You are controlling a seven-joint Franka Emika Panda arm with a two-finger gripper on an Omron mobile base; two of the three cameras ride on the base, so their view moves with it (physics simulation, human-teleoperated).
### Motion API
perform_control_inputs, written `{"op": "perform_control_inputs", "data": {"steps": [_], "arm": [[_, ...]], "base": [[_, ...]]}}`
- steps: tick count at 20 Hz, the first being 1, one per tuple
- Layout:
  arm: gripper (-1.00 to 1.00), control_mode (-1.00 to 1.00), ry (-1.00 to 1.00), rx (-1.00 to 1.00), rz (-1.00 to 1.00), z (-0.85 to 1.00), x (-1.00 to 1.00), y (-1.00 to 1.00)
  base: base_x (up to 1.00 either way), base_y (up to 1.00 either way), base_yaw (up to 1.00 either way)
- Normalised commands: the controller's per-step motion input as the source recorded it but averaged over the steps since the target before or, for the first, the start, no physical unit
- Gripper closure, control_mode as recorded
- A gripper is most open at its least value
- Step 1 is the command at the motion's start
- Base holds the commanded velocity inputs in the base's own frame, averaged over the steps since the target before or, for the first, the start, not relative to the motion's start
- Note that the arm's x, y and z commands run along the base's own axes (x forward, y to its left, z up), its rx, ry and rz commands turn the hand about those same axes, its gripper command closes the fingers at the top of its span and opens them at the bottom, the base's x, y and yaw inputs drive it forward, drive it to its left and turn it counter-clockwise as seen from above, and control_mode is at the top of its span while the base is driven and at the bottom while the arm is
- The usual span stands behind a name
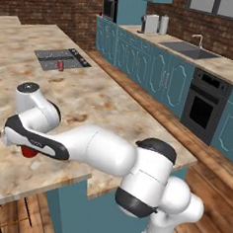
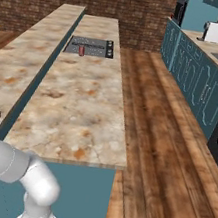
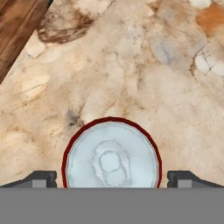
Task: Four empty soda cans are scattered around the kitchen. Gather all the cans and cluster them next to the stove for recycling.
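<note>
A red soda can (image 3: 111,158) with a silver top stands upright on the beige island counter (image 3: 144,65), directly below my hand. My gripper (image 3: 112,179) is open, with one dark fingertip (image 3: 41,178) on each side of the can and a gap to its rim. From the left base view the same can (image 1: 29,152) peeks out red under my hand near the counter's front left edge. Another soda can (image 1: 60,65) (image 2: 81,50) stands right beside the stove (image 1: 49,55) (image 2: 94,43), the black cooktop far along the island.
The counter's edge and the wooden floor (image 3: 17,30) lie close to the can under my hand. Across the aisle run teal cabinets with a sink (image 1: 190,49), a black oven (image 1: 204,105), a toaster (image 1: 149,23) and a microwave (image 1: 109,9).
</note>
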Motion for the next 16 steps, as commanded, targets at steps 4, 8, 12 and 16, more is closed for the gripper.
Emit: {"op": "perform_control_inputs", "data": {"steps": [4, 8, 12, 16], "arm": [[-1.0, -1.0, 0.02, 0.0, 0.0, -0.02, 0.23, 0.0], [-1.0, -1.0, 0.0, 0.0, 0.0, -0.01, 0.06, 0.0], [-1.0, -1.0, 0.0, 0.0, 0.0, 0.0, 0.0, 0.0], [-1.0, -1.0, 0.0, 0.0, 0.0, 0.0, 0.0, 0.0]], "base": [[0.0, 0.0, 0.0], [0.0, 0.0, 0.0], [0.0, 0.0, 0.0], [0.0, 0.0, 0.0]]}}
